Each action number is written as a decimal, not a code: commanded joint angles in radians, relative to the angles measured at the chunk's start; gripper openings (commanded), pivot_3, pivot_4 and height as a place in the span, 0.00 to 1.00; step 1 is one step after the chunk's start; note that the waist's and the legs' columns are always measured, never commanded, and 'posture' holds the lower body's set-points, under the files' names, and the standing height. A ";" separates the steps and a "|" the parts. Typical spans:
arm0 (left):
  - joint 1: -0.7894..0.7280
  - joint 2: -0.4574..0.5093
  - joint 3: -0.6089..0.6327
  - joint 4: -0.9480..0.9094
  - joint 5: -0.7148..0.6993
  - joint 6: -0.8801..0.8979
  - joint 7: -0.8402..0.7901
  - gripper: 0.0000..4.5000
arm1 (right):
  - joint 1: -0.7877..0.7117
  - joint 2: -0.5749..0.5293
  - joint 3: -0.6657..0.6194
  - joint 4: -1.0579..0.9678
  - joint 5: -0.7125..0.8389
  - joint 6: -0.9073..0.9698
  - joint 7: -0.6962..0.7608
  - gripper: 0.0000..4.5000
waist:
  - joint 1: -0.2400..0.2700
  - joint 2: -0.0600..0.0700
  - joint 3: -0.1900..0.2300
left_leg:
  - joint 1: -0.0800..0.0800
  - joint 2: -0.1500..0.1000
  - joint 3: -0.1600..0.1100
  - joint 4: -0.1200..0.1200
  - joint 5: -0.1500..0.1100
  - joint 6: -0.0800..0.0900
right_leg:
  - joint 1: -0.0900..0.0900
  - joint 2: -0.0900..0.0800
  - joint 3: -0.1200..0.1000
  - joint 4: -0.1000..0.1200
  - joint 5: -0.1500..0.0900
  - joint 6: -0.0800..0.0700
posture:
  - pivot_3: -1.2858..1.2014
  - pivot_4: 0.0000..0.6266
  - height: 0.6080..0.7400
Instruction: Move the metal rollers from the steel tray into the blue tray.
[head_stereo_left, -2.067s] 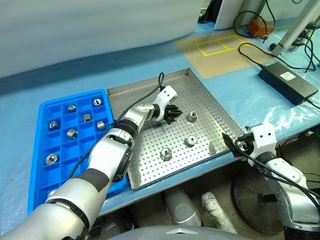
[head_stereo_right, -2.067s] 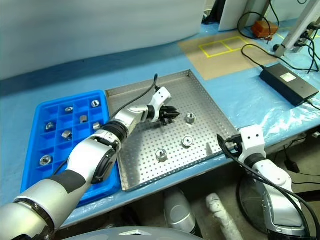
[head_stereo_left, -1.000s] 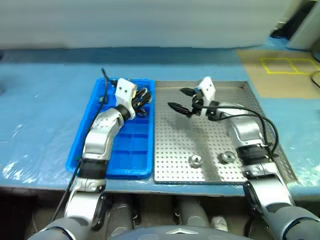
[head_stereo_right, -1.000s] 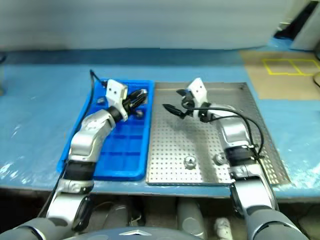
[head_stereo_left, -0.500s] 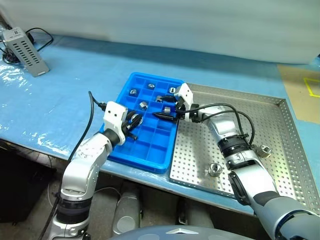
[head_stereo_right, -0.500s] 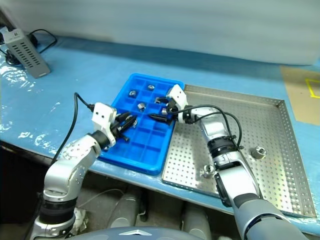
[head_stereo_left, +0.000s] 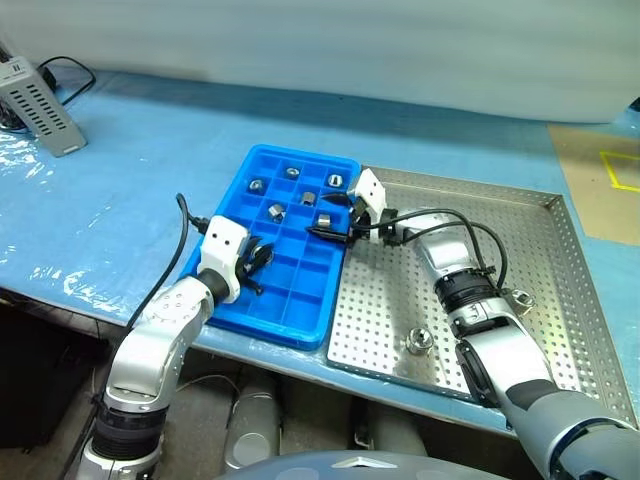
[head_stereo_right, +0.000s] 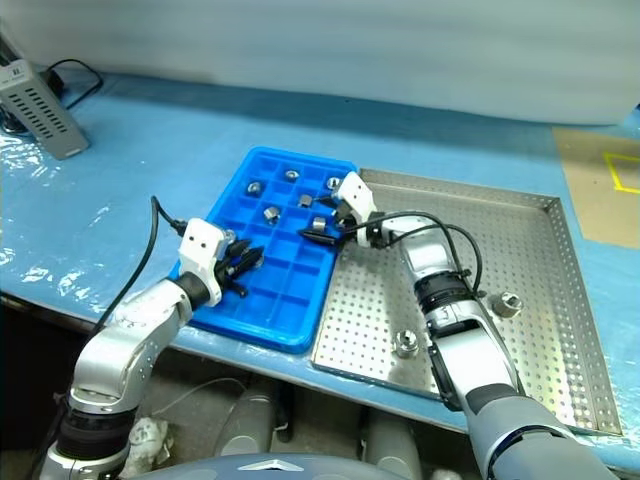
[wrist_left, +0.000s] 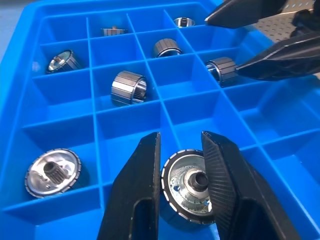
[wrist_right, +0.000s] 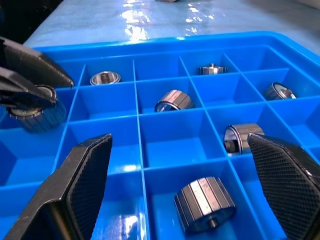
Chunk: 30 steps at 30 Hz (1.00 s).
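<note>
My left gripper (wrist_left: 180, 142) is shut on a metal roller (wrist_left: 192, 187), a shiny toothed ring with a centre hub. It holds the roller low over a near-left compartment of the blue tray (head_stereo_left: 298, 290). Several more metal rollers lie in the far compartments, for example one grooved cylinder (wrist_left: 128, 87). My right gripper (head_stereo_left: 328, 217) stands wide open and empty over the blue tray's right edge, pointing at the left one. The steel tray (head_stereo_left: 540, 240) lies to the right of the blue one, with two rollers on it, one near the front (head_stereo_left: 417, 342) and another (head_stereo_right: 505, 303) beside my right arm.
A grey power box (head_stereo_left: 30, 90) with a cable sits at the table's far left. The blue-covered table's near edge runs just in front of both trays. A tan mat with yellow tape (head_stereo_left: 600, 165) lies at the far right.
The camera has swung left. My left gripper has carried a roller from the steel tray into the blue tray, then drawn back to its near-left part. My right gripper stayed at about the same height.
</note>
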 joint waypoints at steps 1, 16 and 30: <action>0.000 0.002 -0.007 0.001 -0.010 0.011 0.000 0.38 | 0.010 -0.007 -0.007 -0.045 -0.006 -0.020 -0.010 1.00 | -0.001 0.000 0.000 | 0.001 0.000 0.000 0.000 0.000 0.000 | 0.001 0.000 0.000 0.000 0.000 0.000 | 0.58 0.24 1.00; -0.280 -0.090 -0.075 0.308 -0.059 -0.156 -0.132 0.73 | 0.213 -0.173 -0.108 -0.391 0.040 0.162 -0.087 1.00 | -0.032 -0.001 0.000 | 0.004 -0.001 0.002 0.000 0.000 0.000 | 0.003 0.000 0.004 0.000 0.000 0.000 | 0.45 0.24 1.00; -0.360 -0.088 -0.058 0.462 -0.024 -0.259 -0.165 0.73 | 0.338 -0.192 -0.129 -0.596 0.071 0.291 -0.170 1.00 | -0.119 -0.001 0.000 | 0.007 0.001 0.005 0.000 0.000 0.000 | 0.003 0.002 0.006 0.000 0.001 -0.001 | 0.45 0.24 1.00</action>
